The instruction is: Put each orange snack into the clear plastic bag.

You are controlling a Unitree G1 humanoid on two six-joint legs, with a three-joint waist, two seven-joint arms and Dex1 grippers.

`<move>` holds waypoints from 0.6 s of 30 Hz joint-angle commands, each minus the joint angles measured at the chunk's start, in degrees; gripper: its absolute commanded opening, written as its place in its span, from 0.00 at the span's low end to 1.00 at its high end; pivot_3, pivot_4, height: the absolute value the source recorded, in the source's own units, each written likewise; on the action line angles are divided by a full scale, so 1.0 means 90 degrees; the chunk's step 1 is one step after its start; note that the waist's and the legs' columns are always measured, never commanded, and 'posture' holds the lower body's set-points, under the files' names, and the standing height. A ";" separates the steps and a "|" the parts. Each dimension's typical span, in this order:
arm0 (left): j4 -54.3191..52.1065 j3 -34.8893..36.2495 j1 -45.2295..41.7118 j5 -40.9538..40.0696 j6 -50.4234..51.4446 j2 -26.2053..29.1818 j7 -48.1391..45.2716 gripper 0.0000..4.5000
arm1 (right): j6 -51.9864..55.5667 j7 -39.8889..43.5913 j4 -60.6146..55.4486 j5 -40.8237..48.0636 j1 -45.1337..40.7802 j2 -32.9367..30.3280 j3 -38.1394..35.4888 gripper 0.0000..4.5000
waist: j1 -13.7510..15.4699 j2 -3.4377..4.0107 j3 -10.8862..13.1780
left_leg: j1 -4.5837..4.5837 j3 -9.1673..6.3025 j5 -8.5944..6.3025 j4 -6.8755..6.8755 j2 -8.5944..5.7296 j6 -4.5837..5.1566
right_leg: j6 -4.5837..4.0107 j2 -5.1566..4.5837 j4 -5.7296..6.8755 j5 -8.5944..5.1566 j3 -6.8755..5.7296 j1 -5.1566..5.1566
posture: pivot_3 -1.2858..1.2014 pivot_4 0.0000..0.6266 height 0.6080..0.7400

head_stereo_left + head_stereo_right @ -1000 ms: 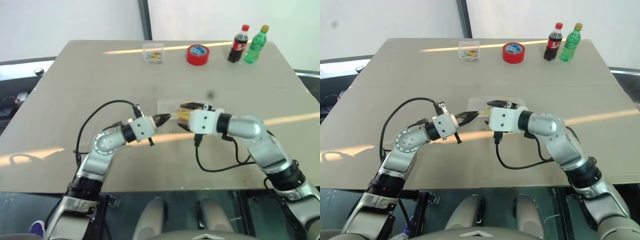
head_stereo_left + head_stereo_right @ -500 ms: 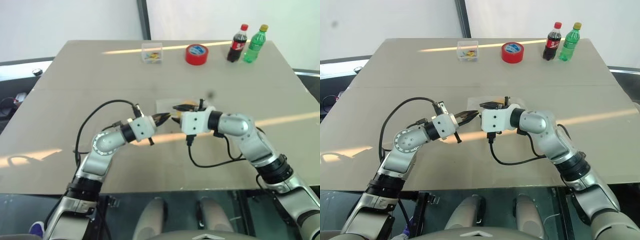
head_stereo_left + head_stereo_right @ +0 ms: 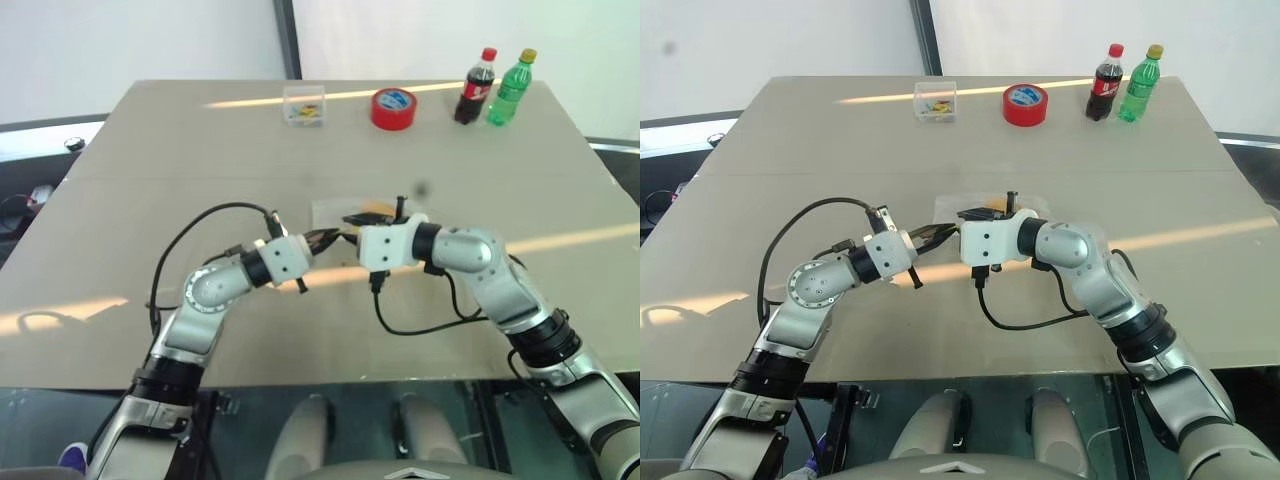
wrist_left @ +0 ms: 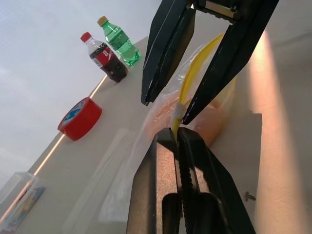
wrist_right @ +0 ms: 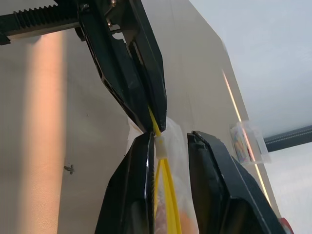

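Note:
The clear plastic bag [image 3: 326,211] lies crinkled at the table's middle, and its yellow seal strip [image 4: 197,61] is lifted between both grippers. Orange snacks [image 4: 212,120] show through the plastic as an orange mass inside the bag; I cannot tell how many. My left gripper [image 3: 335,237] is shut on the end of the yellow strip [image 5: 154,122]. My right gripper [image 5: 171,136] faces it tip to tip, open. Its fingers stand on either side of the strip, and one finger touches the small white slider [image 5: 160,147].
Along the table's far edge stand a small rigid clear box [image 3: 305,105], a red tape roll [image 3: 394,108], a cola bottle [image 3: 477,86] and a green bottle [image 3: 511,88]. Black cables loop beside both wrists.
The right gripper's fingers have narrowed around the seal strip, and its wrist has drawn in toward the left gripper. The left gripper has kept still, shut on the strip.

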 commanded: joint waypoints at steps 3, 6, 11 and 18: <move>-0.0369 0.0102 -0.0001 -0.0042 -0.0083 0.0054 0.0084 0.00 | -0.0152 0.0013 -0.0016 -0.0041 -0.0140 0.0029 -0.0002 0.24 | 0.0000 0.0000 0.0000 | 0.0000 0.0000 0.0000 -0.0007 0.0000 0.0000 | 0.0000 0.0000 -0.0006 0.0000 0.0000 0.0000 | 0.52 0.24 1.00; -0.0393 0.0097 0.0003 -0.0040 -0.0065 0.0044 0.0101 0.00 | -0.0178 0.0034 0.0044 -0.0052 -0.0136 0.0041 0.0018 0.24 | 0.0000 0.0000 0.0000 | 0.0001 0.0000 0.0000 -0.0014 0.0000 0.0000 | 0.0000 0.0000 -0.0012 0.0000 -0.0001 0.0000 | 0.52 0.24 1.00; -0.0424 0.0099 0.0007 -0.0037 -0.0035 0.0037 0.0122 0.00 | -0.0210 0.0040 0.0127 -0.0055 -0.0144 0.0069 0.0019 0.24 | 0.0001 0.0000 0.0000 | 0.0001 0.0002 0.0000 -0.0029 0.0001 0.0000 | -0.0001 -0.0001 -0.0021 0.0000 0.0001 -0.0005 | 0.52 0.24 1.00; -0.0434 0.0109 0.0030 -0.0038 0.0013 0.0041 0.0136 0.00 | -0.0215 0.0065 0.0163 -0.0005 -0.0252 0.0116 -0.0052 0.01 | -0.0001 0.0000 0.0000 | 0.0001 0.0003 0.0000 -0.0036 0.0000 -0.0001 | -0.0001 0.0000 -0.0022 0.0000 0.0002 -0.0008 | 0.52 0.24 1.00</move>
